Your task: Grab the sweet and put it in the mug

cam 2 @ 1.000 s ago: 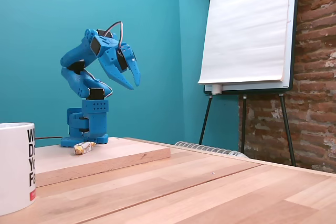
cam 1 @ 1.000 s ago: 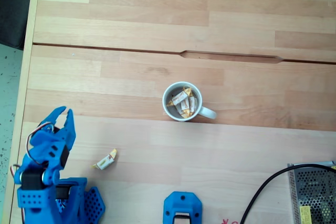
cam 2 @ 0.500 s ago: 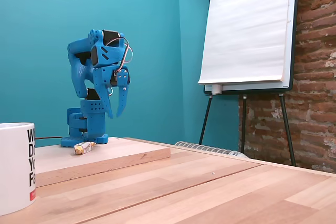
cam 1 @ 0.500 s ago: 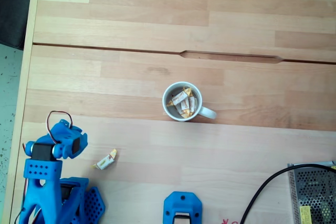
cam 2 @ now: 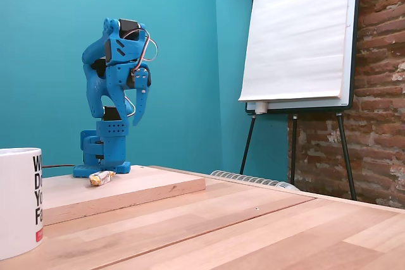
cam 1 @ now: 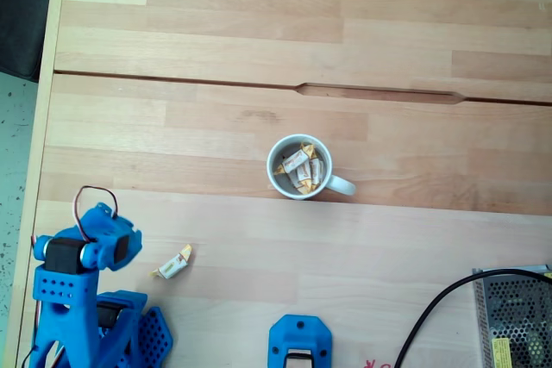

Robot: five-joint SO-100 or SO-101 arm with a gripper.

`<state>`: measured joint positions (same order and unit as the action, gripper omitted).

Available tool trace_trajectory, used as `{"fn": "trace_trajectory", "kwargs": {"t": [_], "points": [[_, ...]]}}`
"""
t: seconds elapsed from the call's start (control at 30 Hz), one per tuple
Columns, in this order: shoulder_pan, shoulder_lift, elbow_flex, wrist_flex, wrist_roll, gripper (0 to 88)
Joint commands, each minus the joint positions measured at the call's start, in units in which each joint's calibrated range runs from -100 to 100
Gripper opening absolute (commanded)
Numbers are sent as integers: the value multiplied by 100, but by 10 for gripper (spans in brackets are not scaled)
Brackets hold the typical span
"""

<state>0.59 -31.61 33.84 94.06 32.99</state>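
The sweet point(cam 1: 173, 263) lies on the wooden table just right of the blue arm's base point(cam 1: 95, 325); in the side-on fixed view the sweet point(cam 2: 101, 177) rests on the raised board in front of the base. The white mug point(cam 1: 299, 166) stands mid-table with several like sweets inside, handle to the right; the mug point(cam 2: 19, 200) also sits at the left edge of the side-on view. The arm is folded upright over its base, and my gripper point(cam 2: 134, 115) hangs fingers-down, high above the board and holding nothing. Its fingers are seen nearly edge-on.
A second blue plastic part point(cam 1: 299, 346) sits at the bottom edge. A perforated metal box point(cam 1: 513, 316) with a black cable point(cam 1: 431, 316) is at the bottom right. A flip chart on a stand point(cam 2: 297, 36) is behind the table.
The arm has folded back over its base, and the gripper has swung from reaching outward with spread fingers to hanging straight down. Sweet and mug have not moved.
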Motion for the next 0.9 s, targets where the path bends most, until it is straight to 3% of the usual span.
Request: {"fn": "trace_trajectory", "kwargs": {"t": [0.0,0.27,0.63,0.87], "points": [[268,-15,-440,344,259,42],[1139,407,-547,344,938,42],[1858,1440,-547,336,1241,42],[2337,1577,-164,336,1690,42]]}}
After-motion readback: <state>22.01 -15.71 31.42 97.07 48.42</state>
